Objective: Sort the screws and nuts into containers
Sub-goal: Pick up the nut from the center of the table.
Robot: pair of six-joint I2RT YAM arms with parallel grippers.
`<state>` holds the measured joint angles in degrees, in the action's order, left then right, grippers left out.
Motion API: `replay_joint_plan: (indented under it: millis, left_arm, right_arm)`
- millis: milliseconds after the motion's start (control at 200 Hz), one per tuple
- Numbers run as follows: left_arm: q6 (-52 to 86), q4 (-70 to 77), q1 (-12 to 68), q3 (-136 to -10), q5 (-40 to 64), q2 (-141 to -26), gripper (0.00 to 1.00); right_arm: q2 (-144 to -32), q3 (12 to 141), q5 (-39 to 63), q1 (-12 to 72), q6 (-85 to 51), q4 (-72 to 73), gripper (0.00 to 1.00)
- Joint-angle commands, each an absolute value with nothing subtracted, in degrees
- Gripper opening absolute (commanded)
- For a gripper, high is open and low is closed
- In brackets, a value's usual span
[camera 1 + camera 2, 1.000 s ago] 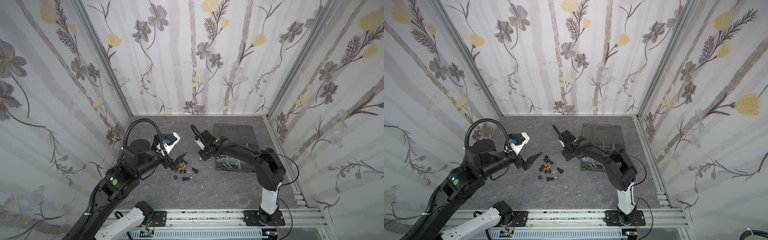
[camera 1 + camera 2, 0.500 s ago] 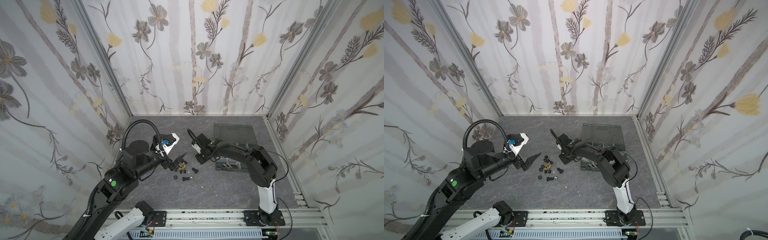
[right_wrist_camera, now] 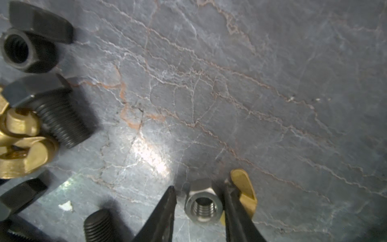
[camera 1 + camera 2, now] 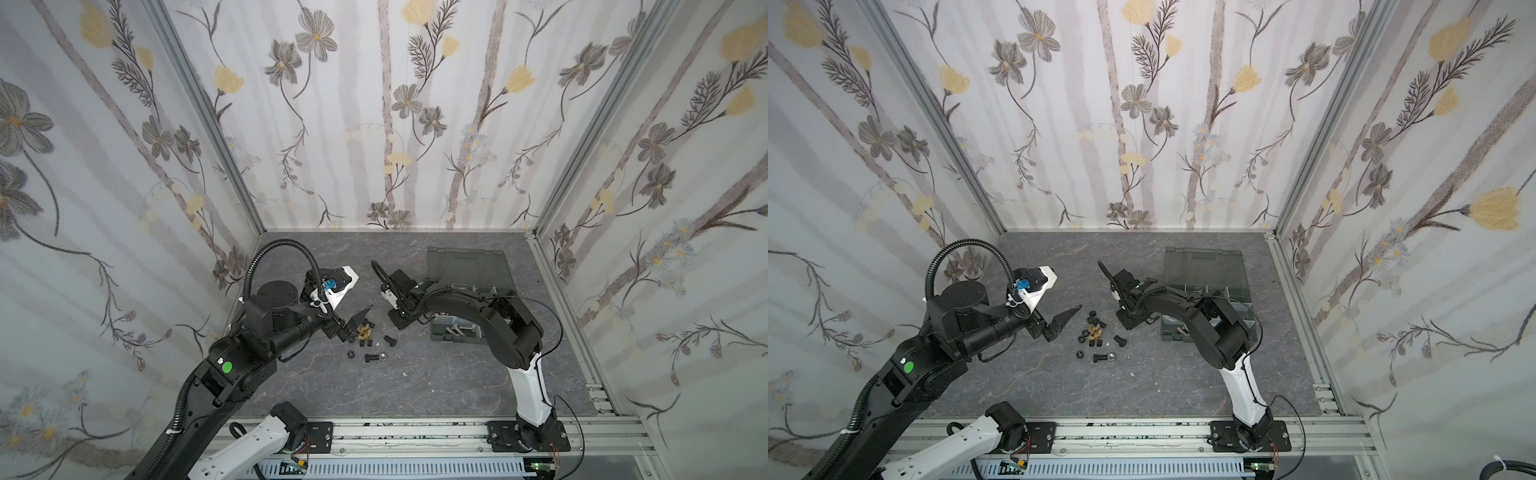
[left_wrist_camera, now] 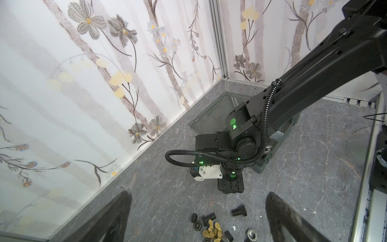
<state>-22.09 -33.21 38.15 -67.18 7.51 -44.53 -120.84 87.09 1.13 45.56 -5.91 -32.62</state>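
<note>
The right gripper (image 3: 199,185) straddled a silver nut (image 3: 203,206) on the table (image 3: 272,83), right of the pile (image 4: 365,332), fingers narrowly parted, not clamped. Closing squarely on its flats should exclude the brass wing nut (image 3: 244,188) beside one finger. The left gripper (image 5: 198,194) hung wide open.

left arm (image 4: 249,349) and right arm (image 4: 461,301): matte black on white base links (image 4: 530,386); ribbed black conduit (image 4: 282,242), green dot (image 4: 227,367) on the left; left gripper (image 5: 198,197) has dark tapered fingers (image 5: 117,218).

left claw (image 5: 198,192) wide open, right claw (image 3: 200,186) narrowly parted
</note>
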Motion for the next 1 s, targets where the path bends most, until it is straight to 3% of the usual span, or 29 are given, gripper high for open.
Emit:
replay_joint_plan:
  millis: [0, 360, 650, 994]
  left_arm:
    - [-22.4, -32.6, 38.2, -67.2, 7.0, -44.6, 1.0]
    - [-22.4, -32.5, 38.2, -67.4, 7.1, -44.9, 1.0]
    - [-22.4, -32.3, 38.2, -67.5, 7.1, -45.1, 1.0]
    - [-22.3, -32.0, 38.3, -67.1, 7.3, -44.9, 1.0]
  right_arm:
    - [-120.9, 86.7, 0.1, 45.5, -5.1, -33.4, 0.34]
    - [-117.7, 87.8, -1.4, 45.5, -4.8, -34.1, 0.2]
    - [-111.8, 88.6, -2.5, 44.5, -5.2, -36.6, 0.19]
    - [-102.8, 77.8, -6.0, 36.6, -4.4, -37.6, 0.19]
